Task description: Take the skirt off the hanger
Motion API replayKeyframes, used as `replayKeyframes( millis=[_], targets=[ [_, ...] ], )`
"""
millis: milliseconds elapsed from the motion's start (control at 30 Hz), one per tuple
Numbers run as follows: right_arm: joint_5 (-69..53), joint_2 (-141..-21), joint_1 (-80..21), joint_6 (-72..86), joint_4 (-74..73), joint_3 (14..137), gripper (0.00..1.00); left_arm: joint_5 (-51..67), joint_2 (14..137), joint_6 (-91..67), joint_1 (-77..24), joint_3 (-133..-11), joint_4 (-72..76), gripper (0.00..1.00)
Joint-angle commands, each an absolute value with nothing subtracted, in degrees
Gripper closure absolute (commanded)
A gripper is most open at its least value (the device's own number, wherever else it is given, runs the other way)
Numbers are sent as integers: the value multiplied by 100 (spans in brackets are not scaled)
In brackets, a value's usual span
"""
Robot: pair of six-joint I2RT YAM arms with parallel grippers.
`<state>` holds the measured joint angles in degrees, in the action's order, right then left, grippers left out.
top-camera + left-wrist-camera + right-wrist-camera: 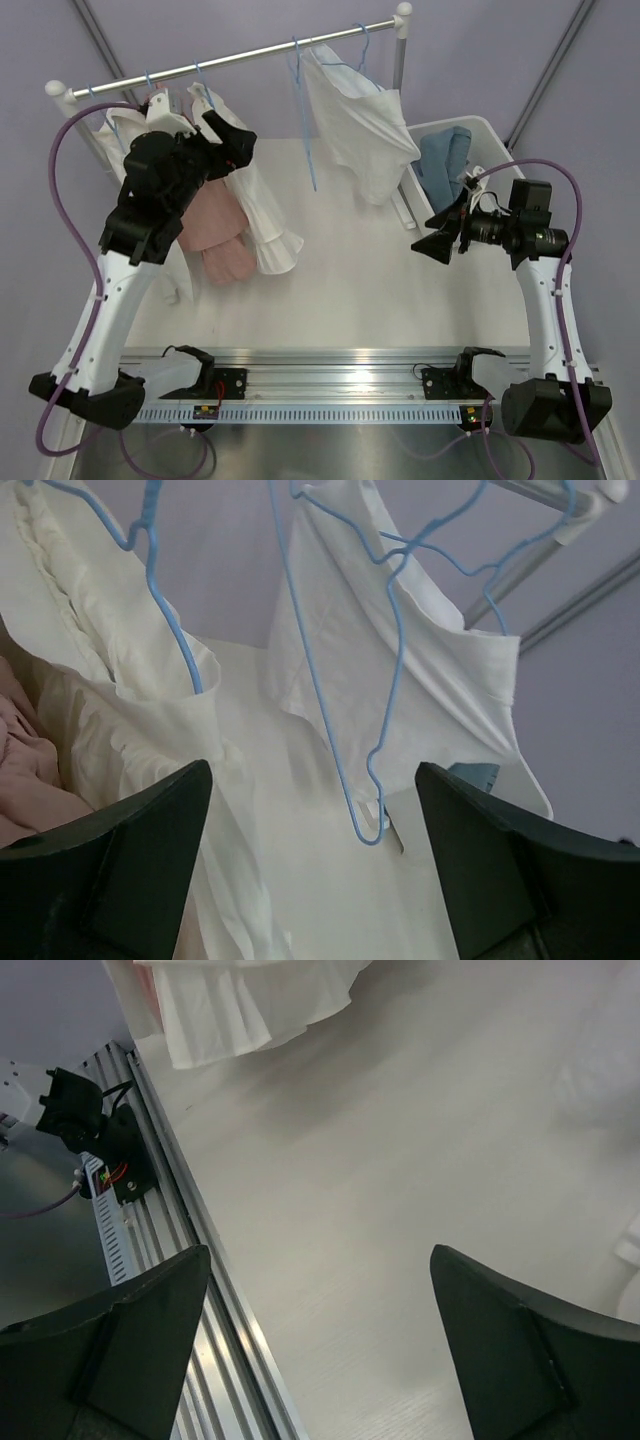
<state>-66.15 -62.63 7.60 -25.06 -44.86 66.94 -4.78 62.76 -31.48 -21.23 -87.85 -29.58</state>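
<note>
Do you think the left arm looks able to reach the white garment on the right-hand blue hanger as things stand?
Probably yes: the open left hand faces that white garment with only an empty blue hanger between them, and the ruffled white garment hangs off to one side.

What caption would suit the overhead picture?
Left pincer open among clothes hanging on a rail; right pincer open over the table.
</note>
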Motion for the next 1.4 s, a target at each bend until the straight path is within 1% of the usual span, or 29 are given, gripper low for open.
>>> replayKeyframes(
  millis=[0,33,133,533,600,700,900,933,1133,1167,1267,1300,1367],
  targets=[
    [-7278,-5662,668,-2039,-3641,6110,1,-1264,6688,-3278,-1978,-9140,-2568,15],
    [-7216,-5591,668,-2178,-3665,6021,1,-1318,6767,-3313,-1925,-9167,-2488,21],
    [-7180,-5476,668,-2250,-3727,5924,1,-1432,7083,-3357,-1706,-9263,-2364,26],
    [-7181,-5546,668,-2698,-4060,5889,1,-1275,7830,-3155,-1521,-9703,-2153,36],
    [-7154,-5546,668,-2733,-4078,5889,1,-1222,7945,-3138,-1451,-9747,-2145,40],
    [-7137,-5546,668,-2777,-4122,5880,0,-1160,8007,-3103,-1406,-9756,-2083,43],
    [-7102,-5581,668,-2865,-4175,5880,1,-967,8104,-2997,-1362,-9765,-1960,56],
    [-7084,-5598,668,-2865,-4184,5880,0,-941,8121,-2980,-1354,-9747,-1951,61],
    [-7084,-5607,677,-2918,-4236,5880,1,-669,8060,-2839,-1345,-9695,-1811,76],
    [-7084,-5607,677,-2918,-4245,5880,1,-581,8033,-2813,-1353,-9677,-1741,81],
    [-7093,-5607,677,-2944,-4263,5880,1,-440,7911,-2707,-1345,-9659,-1600,87],
    [-7093,-5599,677,-2953,-4263,5880,1,-309,7875,-2620,-1353,-9659,-1556,92],
    [-7101,-5607,677,-2971,-4289,5880,1,-159,7770,-2532,-1354,-9650,-1460,96]
  ],
)
